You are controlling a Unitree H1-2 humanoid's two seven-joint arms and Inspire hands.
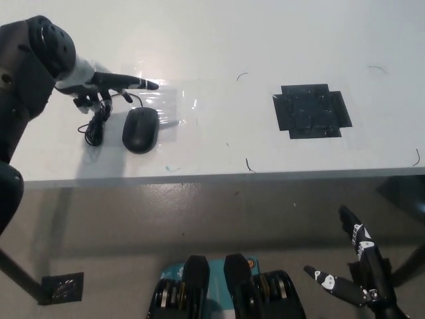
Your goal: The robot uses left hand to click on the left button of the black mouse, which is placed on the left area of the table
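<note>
A black mouse (140, 129) lies on the left part of the white table (219, 40), with its coiled cable (97, 121) to its left. My left hand (106, 87) hovers just behind the mouse, one finger stretched out to the right and the others curled under; it holds nothing. The pointing fingertip (153, 84) lies beyond the mouse's far end, not touching it. My black right hand (355, 266) rests low at the bottom right, below the table edge, fingers spread apart.
A patch of black tape (311, 111) marks the table's right half. A glossy clear film (169, 103) lies around the mouse. The table's front edge (219, 176) runs across the middle of the view, with grey floor below.
</note>
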